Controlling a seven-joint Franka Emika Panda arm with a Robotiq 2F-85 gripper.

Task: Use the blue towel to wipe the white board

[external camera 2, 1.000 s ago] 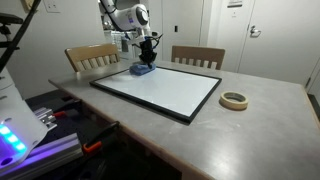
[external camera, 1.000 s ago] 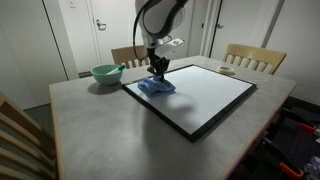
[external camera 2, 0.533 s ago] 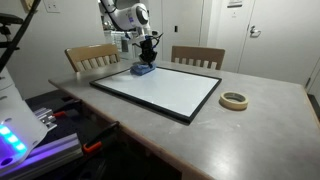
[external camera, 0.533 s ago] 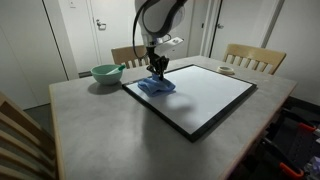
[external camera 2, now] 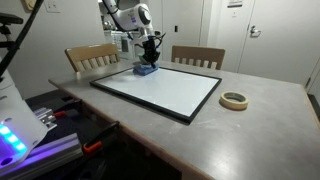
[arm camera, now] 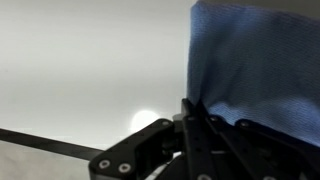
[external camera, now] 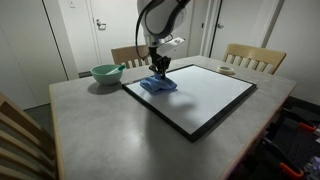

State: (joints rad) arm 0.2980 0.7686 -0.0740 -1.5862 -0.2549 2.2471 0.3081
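Clamped tight with the gripper (external camera: pixel 159 71) on a raised fold of the blue towel (external camera: pixel 158 85), down at a corner of the white board (external camera: pixel 205 95). Looks soft, light, floppy. Likely to crumple, so best pinched mid-bunch.

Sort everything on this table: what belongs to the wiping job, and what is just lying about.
Belongs to the job: blue towel, white board, gripper clamped on the towel.
Lying about: green bowl, tape roll.
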